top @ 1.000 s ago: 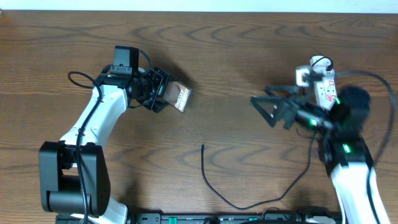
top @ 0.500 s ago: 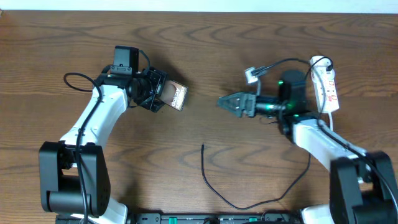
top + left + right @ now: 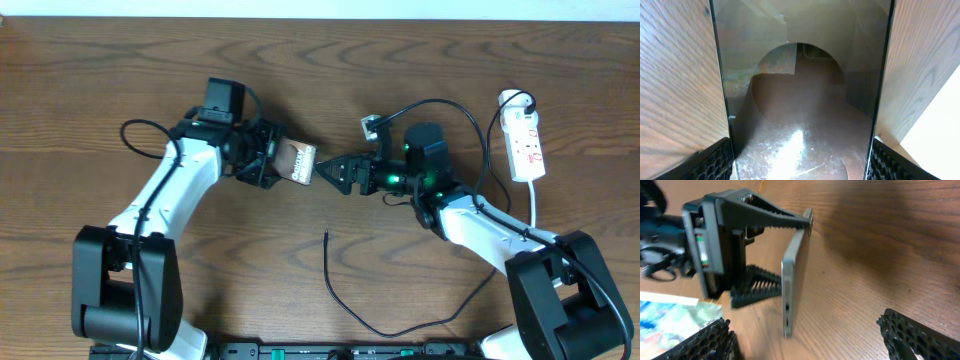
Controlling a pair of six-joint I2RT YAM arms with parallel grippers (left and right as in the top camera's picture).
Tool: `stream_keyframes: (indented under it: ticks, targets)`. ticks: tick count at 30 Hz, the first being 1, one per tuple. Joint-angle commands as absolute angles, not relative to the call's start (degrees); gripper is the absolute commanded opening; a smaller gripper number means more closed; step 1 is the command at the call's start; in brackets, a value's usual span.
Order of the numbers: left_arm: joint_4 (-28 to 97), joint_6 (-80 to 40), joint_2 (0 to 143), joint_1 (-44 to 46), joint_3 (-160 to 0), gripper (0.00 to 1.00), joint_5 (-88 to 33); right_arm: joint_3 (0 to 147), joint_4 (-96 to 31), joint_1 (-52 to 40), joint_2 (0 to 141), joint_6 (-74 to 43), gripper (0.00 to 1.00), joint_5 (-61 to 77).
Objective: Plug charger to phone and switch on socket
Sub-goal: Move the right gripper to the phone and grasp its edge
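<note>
The left gripper (image 3: pixel 796 250) clamps the phone (image 3: pixel 790 305) edge-on.

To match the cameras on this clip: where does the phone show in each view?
Overhead: phone just left of centre, clamped in the left gripper.
Left wrist: phone fills the middle, glossy face up close.
Right wrist: phone edge-on at centre.
Shared landmark: the left gripper's fingers on the phone.

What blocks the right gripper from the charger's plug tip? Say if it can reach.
Probably yes: the right gripper is open and empty, the charger's plug tip lies bare on the table close by, nothing between them.
</note>
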State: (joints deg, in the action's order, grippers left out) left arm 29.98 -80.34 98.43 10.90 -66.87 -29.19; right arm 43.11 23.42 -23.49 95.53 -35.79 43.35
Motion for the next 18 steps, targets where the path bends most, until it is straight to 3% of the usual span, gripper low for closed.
stream_keyframes:
  ticks: [1, 13, 18]
  targets:
    - [29.67, -83.44, 96.77, 13.56, -67.31, 0.07, -28.86, 43.83, 23.40, -25.15, 95.81, -36.23, 0.95, 38.39]
    - [28.53, -87.39, 96.77, 20.03, -67.31, 0.07, -28.95, 43.81, 23.35, -25.61, 95.81, -36.40, 0.83, 36.93]
    - [27.05, -87.99, 96.77, 22.04, -67.31, 0.07, -29.36, 43.81, 22.76, -25.61, 95.81, -36.40, 0.72, 36.49]
